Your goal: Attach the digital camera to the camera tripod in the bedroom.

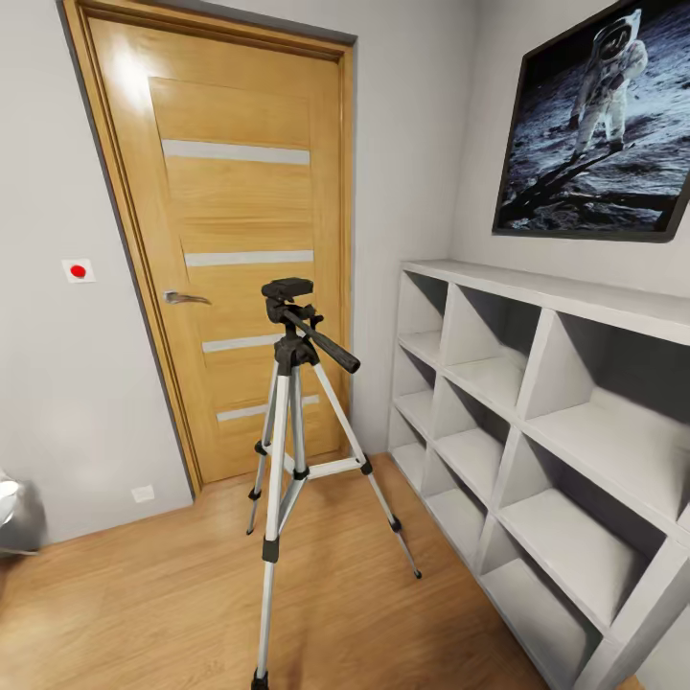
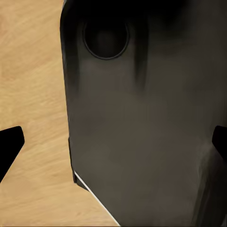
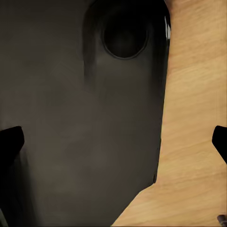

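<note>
The camera tripod [image 1: 285,402] stands upright on the light wood floor in front of the oak door, in the middle of the head view. Its silver legs are spread; its black head [image 1: 287,288] is bare on top and a long black lever [image 1: 329,347] points down to the right. The digital camera is out of view. My left gripper [image 2: 113,144] is open, its black fingertips [image 2: 9,147] wide apart over a dark grey panel and the floor. My right gripper [image 3: 113,142] is open too, with nothing between its fingertips [image 3: 9,144].
White cube shelving [image 1: 537,422] runs along the right wall under an astronaut picture [image 1: 604,125]. The oak door [image 1: 240,192] is shut behind the tripod. A grey object [image 1: 14,517] sits at the left edge. Open wood floor [image 1: 153,594] lies left of the tripod.
</note>
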